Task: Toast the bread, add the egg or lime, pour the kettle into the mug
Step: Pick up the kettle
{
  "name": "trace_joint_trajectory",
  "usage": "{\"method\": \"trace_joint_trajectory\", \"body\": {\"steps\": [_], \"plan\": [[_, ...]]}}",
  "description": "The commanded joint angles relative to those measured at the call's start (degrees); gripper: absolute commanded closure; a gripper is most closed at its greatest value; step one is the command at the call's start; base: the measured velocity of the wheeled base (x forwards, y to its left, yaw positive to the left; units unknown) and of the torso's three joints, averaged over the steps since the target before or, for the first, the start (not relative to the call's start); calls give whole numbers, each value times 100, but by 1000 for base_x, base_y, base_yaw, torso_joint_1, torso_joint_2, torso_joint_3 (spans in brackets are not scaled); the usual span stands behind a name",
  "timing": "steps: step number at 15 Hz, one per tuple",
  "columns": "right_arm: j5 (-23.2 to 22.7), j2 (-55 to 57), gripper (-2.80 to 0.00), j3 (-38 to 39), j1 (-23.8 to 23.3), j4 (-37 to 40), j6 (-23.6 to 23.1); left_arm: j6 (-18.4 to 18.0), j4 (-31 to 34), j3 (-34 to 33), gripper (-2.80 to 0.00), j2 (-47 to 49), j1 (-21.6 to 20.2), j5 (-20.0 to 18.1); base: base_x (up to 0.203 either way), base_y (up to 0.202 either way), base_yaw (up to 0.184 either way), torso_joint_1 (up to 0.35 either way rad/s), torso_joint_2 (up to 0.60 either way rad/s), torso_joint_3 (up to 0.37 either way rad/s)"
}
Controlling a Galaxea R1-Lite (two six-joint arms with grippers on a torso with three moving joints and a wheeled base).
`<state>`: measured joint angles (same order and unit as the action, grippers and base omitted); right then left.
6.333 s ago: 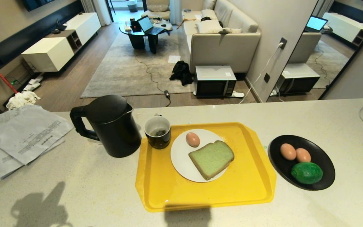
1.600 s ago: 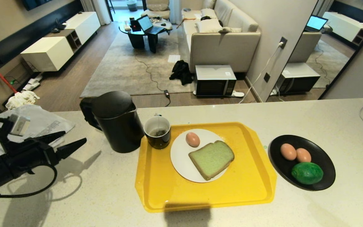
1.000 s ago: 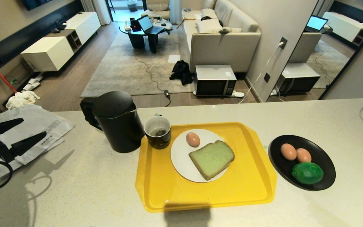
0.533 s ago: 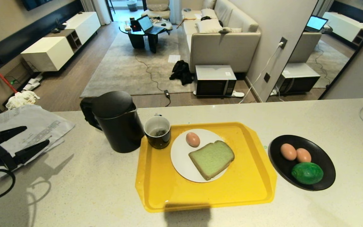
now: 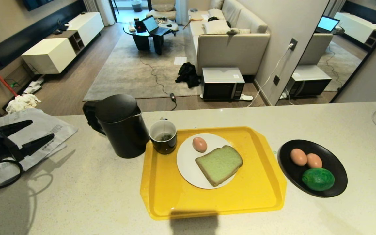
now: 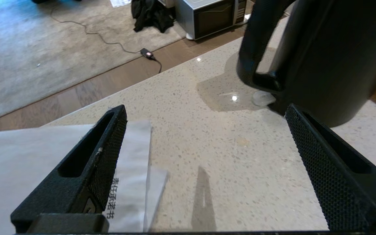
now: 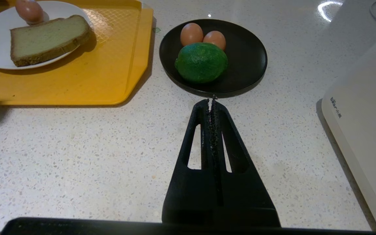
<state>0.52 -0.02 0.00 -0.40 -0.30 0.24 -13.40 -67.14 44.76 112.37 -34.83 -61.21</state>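
The black kettle (image 5: pixel 119 127) stands on the counter just left of the yellow tray (image 5: pixel 214 202), its handle turned to the back left. The black mug (image 5: pixel 163 141) sits on the tray's far-left corner beside it. The green bread (image 5: pixel 219 164) and one egg (image 5: pixel 199 144) lie on a white plate (image 5: pixel 184 163). A lime (image 5: pixel 318 179) and two more eggs rest in a black dish (image 5: pixel 335 163). My left gripper (image 5: pixel 42 129) hovers open and empty over the papers, well left of the kettle (image 6: pixel 331 55). My right gripper (image 7: pixel 211 99) is shut and empty, just short of the dish.
Loose printed papers (image 5: pixel 34 127) cover the counter's left end under my left arm. A white appliance (image 7: pixel 367 107) stands at the right edge. Beyond the counter's far edge the floor drops to a living room.
The kettle now stands nearer the mug, with its handle turned away. My left gripper drew back left from the kettle, then edged slightly up and right, staying open. The right arm has not moved.
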Motion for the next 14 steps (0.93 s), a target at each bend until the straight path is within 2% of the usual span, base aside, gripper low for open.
{"method": "trace_joint_trajectory", "body": {"steps": [1,5,9,11,13,14], "plan": [[0,2,0,0,-4,-5,-6,-5,-66,415,-280,509,146,-43,0,0,0,0,0,0],[0,2,0,0,4,-5,2,-5,-71,941,-280,865,586,-93,0,0,0,0,0,0],[0,2,0,0,5,-5,2,-5,-119,1008,-280,892,910,-43,0,0,0,0,0,0],[0,2,0,0,5,-4,2,-14,-131,1002,-280,864,1028,389,0,0,0,0,0,0],[0,2,0,0,5,-5,2,36,-288,980,-280,850,1286,1115,0,0,0,0,0,0],[0,2,0,0,5,-5,2,177,-379,975,-280,849,1388,1458,0,0,0,0,0,0]]}}
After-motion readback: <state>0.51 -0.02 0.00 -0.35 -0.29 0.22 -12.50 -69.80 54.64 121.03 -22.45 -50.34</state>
